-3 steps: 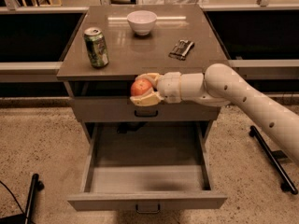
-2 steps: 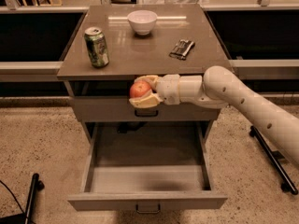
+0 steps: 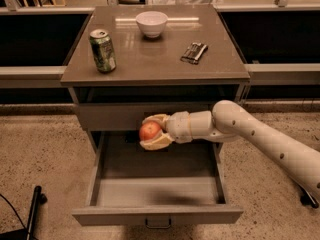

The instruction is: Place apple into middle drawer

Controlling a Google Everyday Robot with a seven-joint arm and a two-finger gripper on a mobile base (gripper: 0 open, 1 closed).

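The middle drawer [image 3: 157, 191] stands pulled out toward the camera, its plain grey front panel nearest and a small handle [image 3: 157, 224] at the panel's lower edge. Its long rectangular tray lies bare and shadowed toward the back. Over the rear of that tray, not touching the tray floor, hangs the apple [image 3: 150, 131]: round, orange-red, with a paler yellowish sheen on its upper side. The end effector [image 3: 145, 132] is clenched around it, one cream finger curving over the top and the other cupping it from below. The white arm [image 3: 260, 136] reaches in from the right. Just behind the fruit sits a closed grey drawer front [image 3: 110, 116].

Further back, the brown desk [image 3: 150, 64] carries a green can [image 3: 102, 50] upright at the left, a dark flat packet [image 3: 194, 52] at the right, and a white bowl [image 3: 151, 23] near the far edge, all well apart. The speckled floor [image 3: 40, 149] spreads on both sides, with a black pole [image 3: 32, 214] at the lower left. Dark recesses and pale ledges run behind the desk.
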